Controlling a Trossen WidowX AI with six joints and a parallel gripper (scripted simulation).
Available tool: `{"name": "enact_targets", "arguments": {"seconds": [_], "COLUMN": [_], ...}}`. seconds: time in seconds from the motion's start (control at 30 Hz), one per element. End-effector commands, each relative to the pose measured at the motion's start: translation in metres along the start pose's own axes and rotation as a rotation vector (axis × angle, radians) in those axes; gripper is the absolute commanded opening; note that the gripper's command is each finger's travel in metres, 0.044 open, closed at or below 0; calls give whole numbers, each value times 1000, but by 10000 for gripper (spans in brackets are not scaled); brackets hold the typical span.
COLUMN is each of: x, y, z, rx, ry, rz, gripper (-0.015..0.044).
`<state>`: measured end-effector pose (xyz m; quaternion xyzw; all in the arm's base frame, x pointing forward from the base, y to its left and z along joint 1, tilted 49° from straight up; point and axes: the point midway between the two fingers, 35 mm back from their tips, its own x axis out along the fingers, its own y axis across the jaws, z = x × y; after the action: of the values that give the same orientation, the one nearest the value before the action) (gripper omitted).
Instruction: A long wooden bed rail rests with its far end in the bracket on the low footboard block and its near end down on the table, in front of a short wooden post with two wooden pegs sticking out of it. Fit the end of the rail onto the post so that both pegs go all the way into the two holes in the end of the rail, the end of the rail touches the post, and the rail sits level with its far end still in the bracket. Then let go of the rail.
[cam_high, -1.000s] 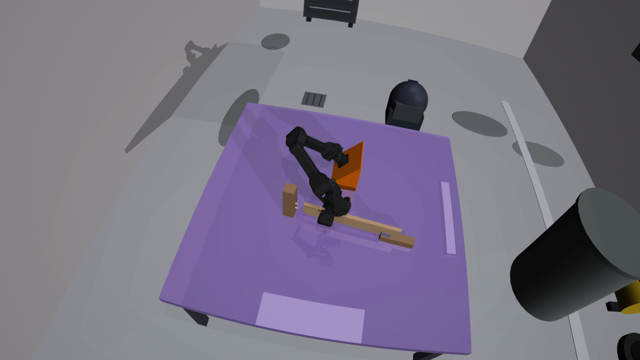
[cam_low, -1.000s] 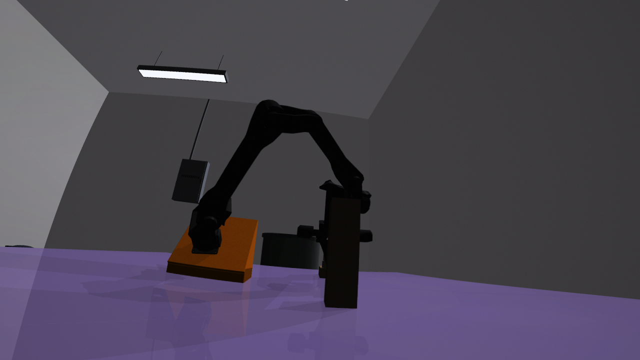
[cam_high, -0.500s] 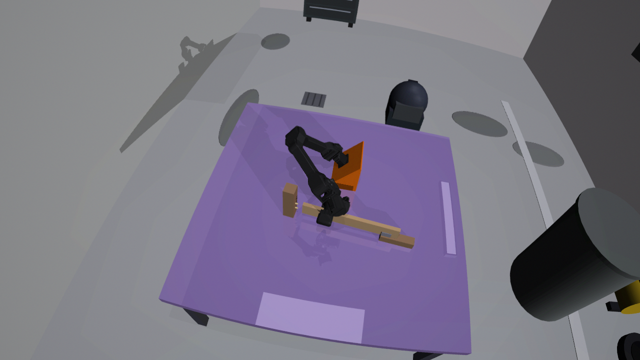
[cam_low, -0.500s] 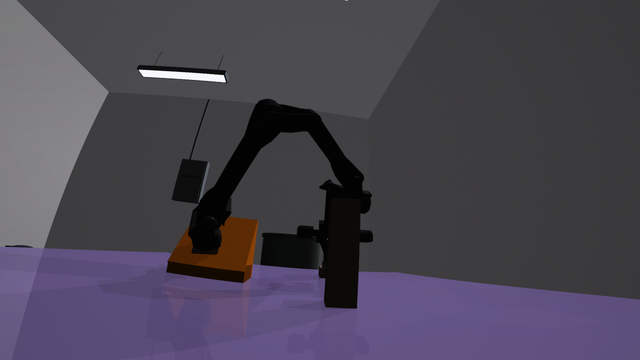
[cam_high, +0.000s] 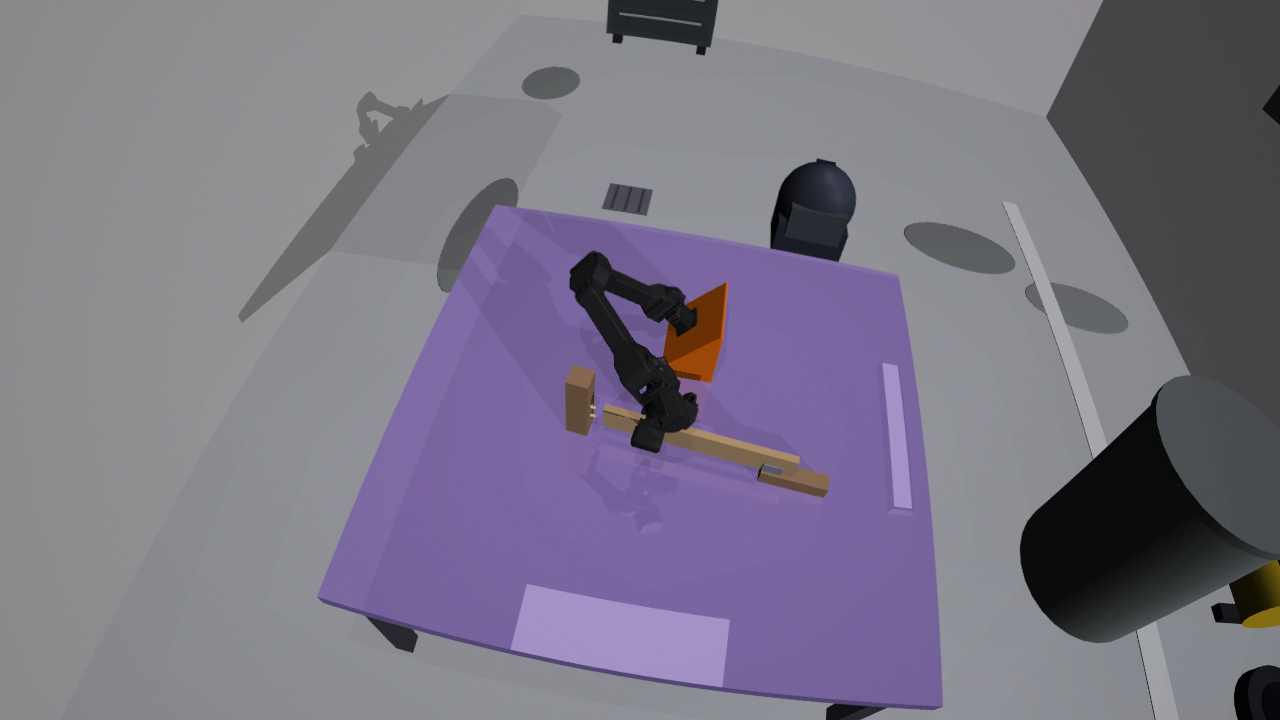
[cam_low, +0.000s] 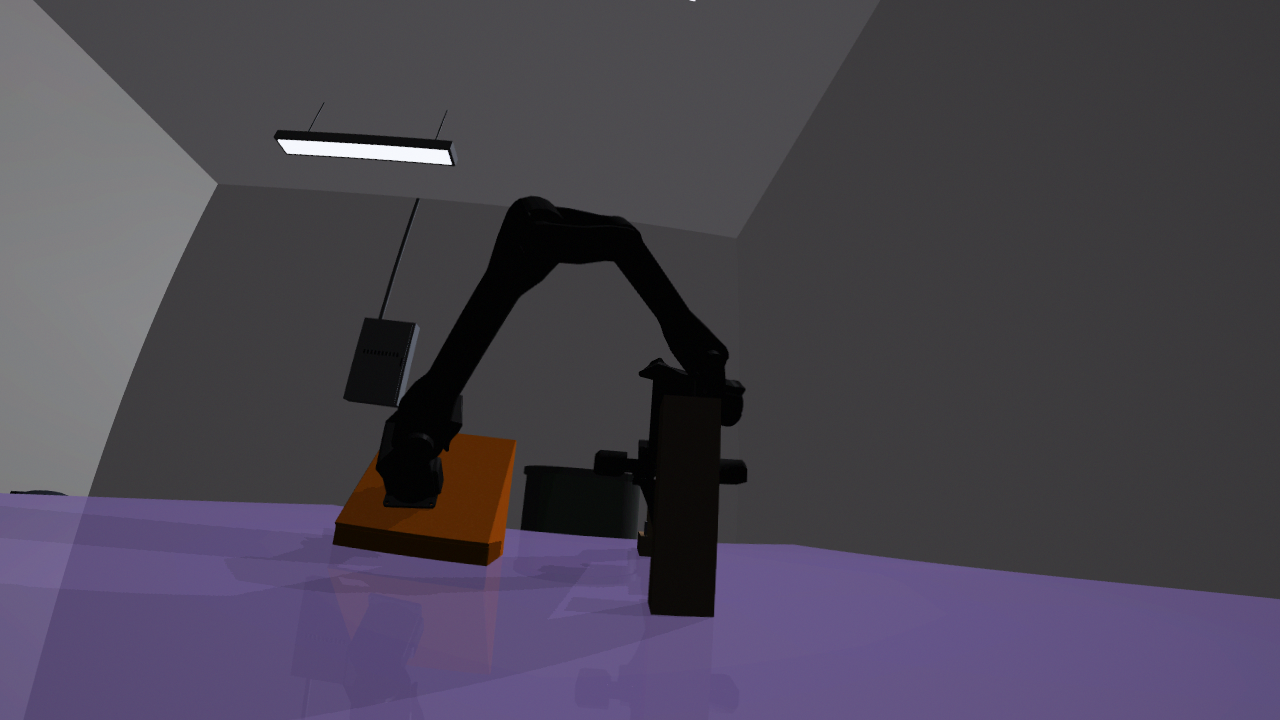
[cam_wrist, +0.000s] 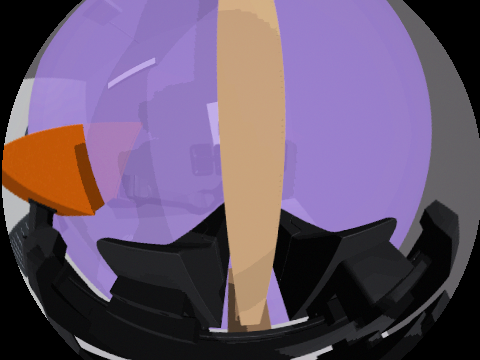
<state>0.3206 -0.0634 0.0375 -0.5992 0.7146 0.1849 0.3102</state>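
rail (cam_high: 716, 443) clamped in jaws, short of post (cam_high: 580, 399).

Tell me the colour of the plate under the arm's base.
Orange base plate, clearest in the top view.

From above, we cannot make out the holes in the end of the rail (cam_high: 707, 440), and the pegs (cam_high: 593, 410) are too small to count surely. The arm (cam_high: 626, 349) covers the gripper (cam_high: 646, 436) and its fingers. In the exterior view the post (cam_low: 684, 501) is a dark shape hiding the rail behind it. The wrist view cuts off the far end of the rail.
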Motion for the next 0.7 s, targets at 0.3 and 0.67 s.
{"name": "enact_targets", "arguments": {"seconds": [0.3, 0.67], "x": [-3, -2], "y": [0, 0], "z": [-4, -7], "rx": [-5, -5], "ry": [-1, -1], "rz": [-4, -4], "gripper": [0, 0]}}
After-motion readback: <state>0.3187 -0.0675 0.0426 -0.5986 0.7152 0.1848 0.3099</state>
